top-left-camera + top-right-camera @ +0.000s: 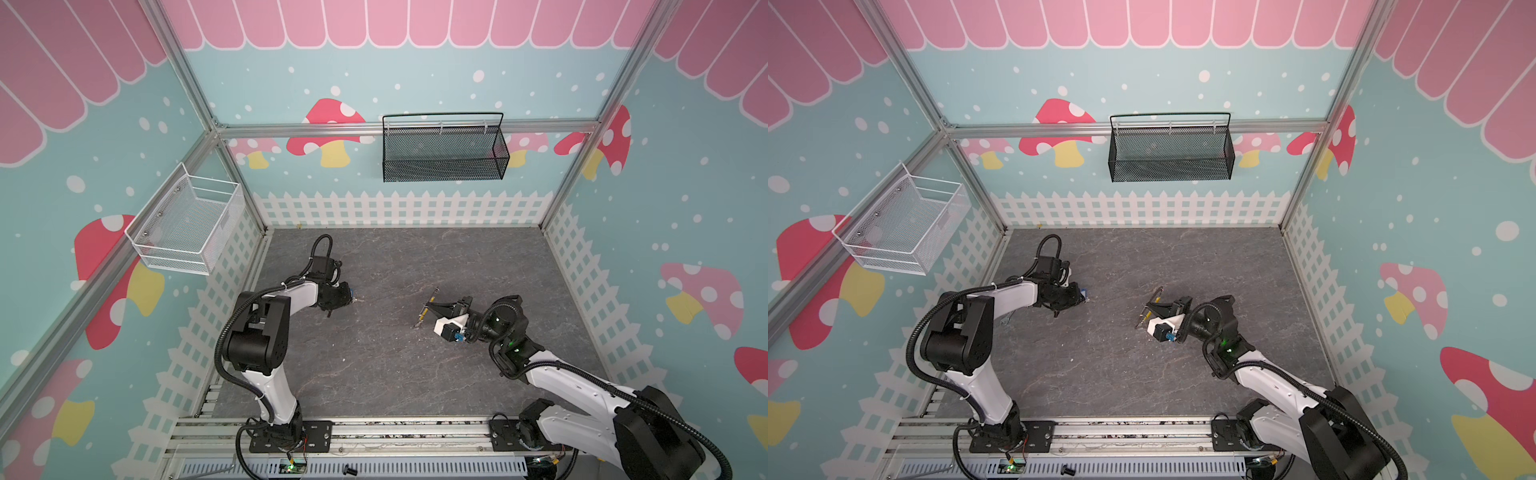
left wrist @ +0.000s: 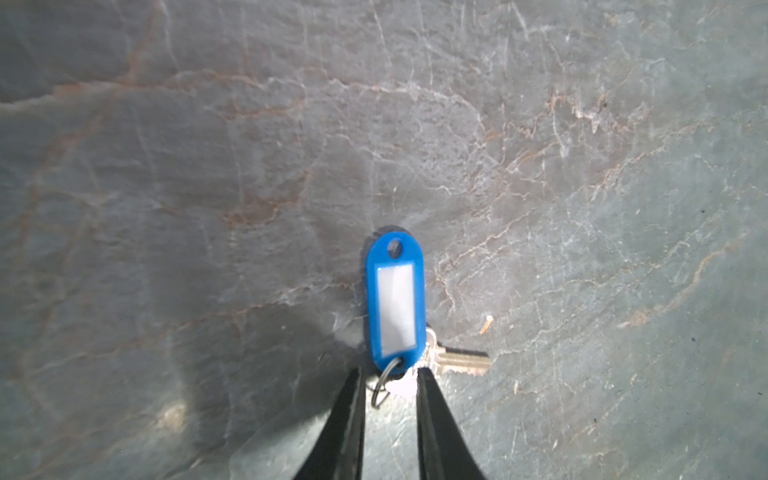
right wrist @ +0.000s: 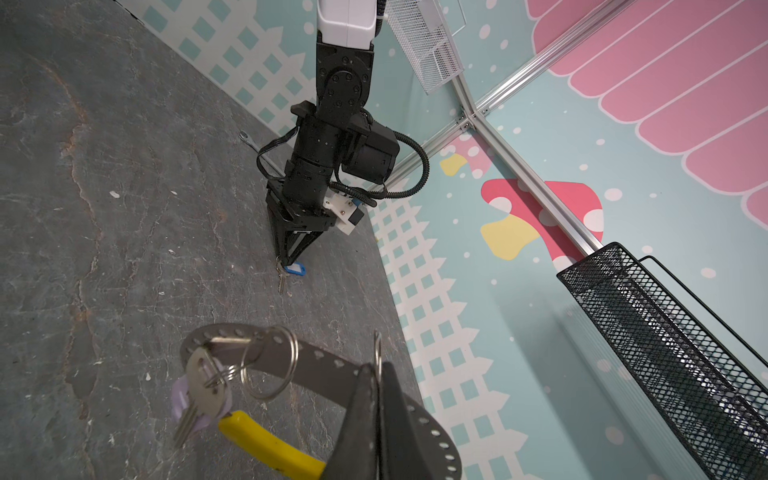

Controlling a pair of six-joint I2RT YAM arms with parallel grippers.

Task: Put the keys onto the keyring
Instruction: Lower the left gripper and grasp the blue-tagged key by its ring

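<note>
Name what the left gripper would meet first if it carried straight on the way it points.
Probably the blue-tagged key: the left gripper points down with its small ring between the fingertips, table just beneath.

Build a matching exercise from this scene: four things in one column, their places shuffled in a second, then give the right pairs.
Things
1. blue-tagged key
2. lilac-tagged key
3. black basket
4. white basket

Places
A. hung on the side wall
B. hanging on the keyring held by the right gripper
C. lying on the table, between the jaws of the left gripper
D. hung on the back wall

Pairs: 1-C, 2-B, 3-D, 4-A
</note>
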